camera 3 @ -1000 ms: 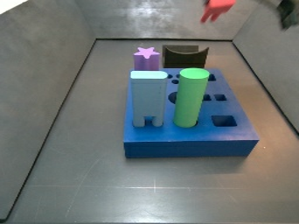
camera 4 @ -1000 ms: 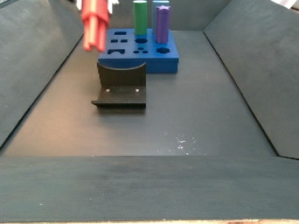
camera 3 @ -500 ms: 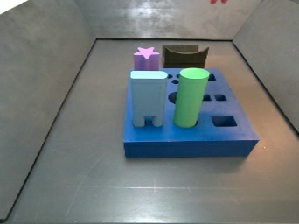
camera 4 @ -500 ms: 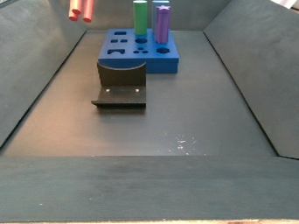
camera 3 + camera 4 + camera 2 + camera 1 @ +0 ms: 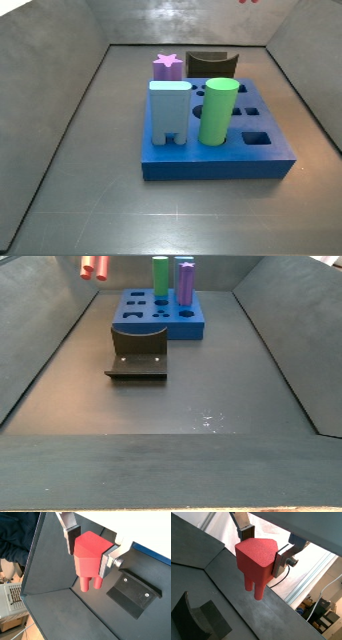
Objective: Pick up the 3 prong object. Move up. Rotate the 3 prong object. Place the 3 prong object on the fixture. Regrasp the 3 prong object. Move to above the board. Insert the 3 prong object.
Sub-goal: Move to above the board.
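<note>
My jaws [image 5: 264,547] are clamped on the small bright red plastic block with prongs at one end [image 5: 256,564], high above the floor of the grey-walled bin. In both wrist views my silver plates press its flat sides near the blunt end, and the prongs hang free below. In a side view only the prong tips [image 5: 91,267] show at the upper edge of the frame; in the side view from the opposite end just a red speck [image 5: 246,2] shows.

I judge the red block to be light, rigid and smooth-skinned, so it could slide or twist between the pads if the squeeze is weak. The flat faces of the wide body are the place to hold; the thin prongs look like the weakest part and should stay untouched.

It looks solid and matte, with a rounded triangular end face and a body that narrows into the prongs; I make out two, and any third is hidden.

Well below me sit the dark, nearly black L-shaped bracket [image 5: 139,351] and the thick blue slab with shaped holes [image 5: 214,160].
</note>
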Available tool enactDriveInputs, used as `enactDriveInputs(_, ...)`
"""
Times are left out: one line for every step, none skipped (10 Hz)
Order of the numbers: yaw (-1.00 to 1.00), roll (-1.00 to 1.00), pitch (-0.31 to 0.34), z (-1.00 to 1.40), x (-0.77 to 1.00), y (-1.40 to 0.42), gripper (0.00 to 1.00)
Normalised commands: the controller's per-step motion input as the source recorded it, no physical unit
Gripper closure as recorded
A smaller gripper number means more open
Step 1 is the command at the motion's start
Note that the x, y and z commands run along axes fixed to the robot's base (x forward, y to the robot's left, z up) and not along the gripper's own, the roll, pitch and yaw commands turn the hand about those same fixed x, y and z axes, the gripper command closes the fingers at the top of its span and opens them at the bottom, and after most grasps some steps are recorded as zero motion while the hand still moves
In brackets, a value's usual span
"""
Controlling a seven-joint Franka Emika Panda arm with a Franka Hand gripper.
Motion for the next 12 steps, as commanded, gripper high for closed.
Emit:
enactDriveInputs(0.26, 0.07, 0.235, 0.02, 0.12, -0.06, 1.0)
enactDriveInputs(0.27, 0.07, 0.205, 0.01, 0.13, -0.06, 1.0)
enactDriveInputs(0.27, 0.07, 0.182, 0.01, 0.13, -0.06, 1.0)
enactDriveInputs(0.26, 0.06, 0.158, 0.01, 0.14, -0.06, 1.0)
enactDriveInputs(0.26, 0.07, 0.142, 0.01, 0.13, -0.06, 1.0)
enactDriveInputs(0.25, 0.07, 0.134, 0.01, 0.13, -0.06, 1.0)
enactDriveInputs(0.24, 0.07, 0.127, 0.01, 0.12, -0.07, 1.0)
enactDriveInputs(0.24, 0.08, 0.118, 0.0, 0.11, -0.07, 1.0)
enactDriveInputs(0.23, 0.08, 0.111, 0.0, 0.11, -0.06, 1.0)
enactDriveInputs(0.23, 0.08, 0.11, 0.0, 0.11, -0.06, 1.0)
enactDriveInputs(0.22, 0.08, 0.109, 0.0, 0.11, -0.06, 1.0)
enactDriveInputs(0.22, 0.08, 0.109, 0.0, 0.11, -0.06, 1.0)
